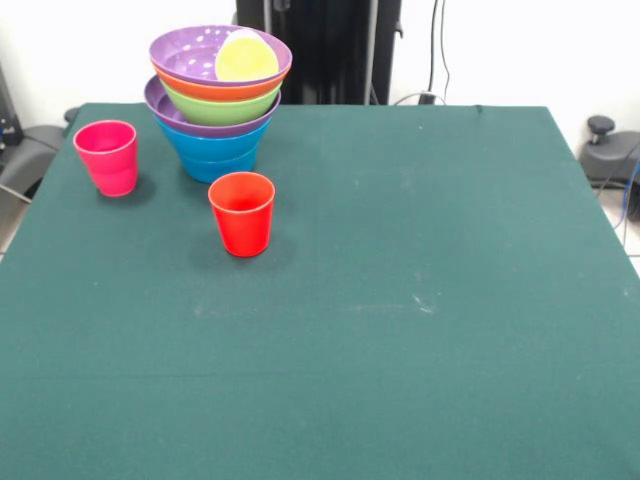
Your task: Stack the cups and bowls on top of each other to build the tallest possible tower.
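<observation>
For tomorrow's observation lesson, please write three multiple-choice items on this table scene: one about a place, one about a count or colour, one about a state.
1. Where does the red cup stand in the front view?
A. Inside the top bowl
B. On the table, nearer the camera than the tower
C. On the pink cup

2. How many cups stand upright on the green table?
A. Two
B. Three
C. Four

3. How does the yellow cup sit?
A. Upright on the cloth
B. Under the blue bowl
C. Tipped, inside the top purple bowl

Answers:
1. B: it stands alone on the cloth, below and right of the tower.
2. A: only the red cup and the pink cup stand there.
3. C: it rests in the top purple bowl, its round base facing the camera.
</observation>
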`<state>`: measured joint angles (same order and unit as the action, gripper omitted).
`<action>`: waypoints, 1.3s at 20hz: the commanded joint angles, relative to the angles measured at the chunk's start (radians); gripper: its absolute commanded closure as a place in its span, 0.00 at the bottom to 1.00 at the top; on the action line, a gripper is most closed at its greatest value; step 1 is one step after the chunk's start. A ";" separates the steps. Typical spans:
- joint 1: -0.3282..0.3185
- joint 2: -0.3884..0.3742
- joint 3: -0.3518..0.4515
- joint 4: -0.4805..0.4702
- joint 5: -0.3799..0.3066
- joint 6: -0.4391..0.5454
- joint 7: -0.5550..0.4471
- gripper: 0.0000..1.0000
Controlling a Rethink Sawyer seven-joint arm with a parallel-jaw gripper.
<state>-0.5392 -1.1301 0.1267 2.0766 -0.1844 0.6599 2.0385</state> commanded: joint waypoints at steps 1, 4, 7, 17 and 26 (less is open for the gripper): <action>0.049 0.126 0.031 -0.010 -0.025 -0.030 0.070 0.00; 0.064 0.196 0.010 -0.039 -0.053 -0.083 0.102 0.00; 0.077 0.255 -0.006 -0.071 -0.068 -0.124 0.117 0.00; 0.085 0.354 -0.049 -0.156 -0.057 -0.142 0.075 0.00; 0.069 0.340 -0.044 -0.134 -0.038 -0.149 0.042 0.00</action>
<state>-0.4745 -0.8317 0.0587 1.9848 -0.1840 0.5587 2.0385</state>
